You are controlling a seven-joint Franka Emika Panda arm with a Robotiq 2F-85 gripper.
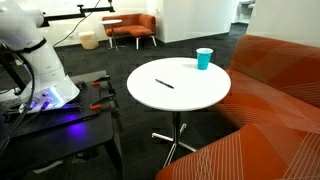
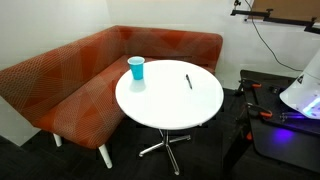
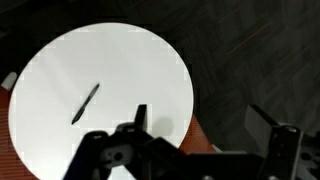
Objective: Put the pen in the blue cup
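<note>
Gripper [image 3: 200, 125]: released, jaws spread wide, nothing between them. I hang above the table [image 3: 60, 65], and my fingers [image 3: 140, 117] show at the bottom of the wrist view.

Pen [image 3: 85, 103]: lies flat on the white round top, near its middle and well in from every edge.

Cup [image 2: 136, 68]: stands upright in both exterior views, close to the table's rim on the sofa side and well apart from the pen. Only bare tabletop lies between the two. From these angles I cannot tell what the cup holds.

Sofa [image 2: 60, 80]: wraps around two sides of the table, near the rim behind the cup. The side toward my base [image 1: 35, 60] opens onto dark floor [image 1: 140, 140].
</note>
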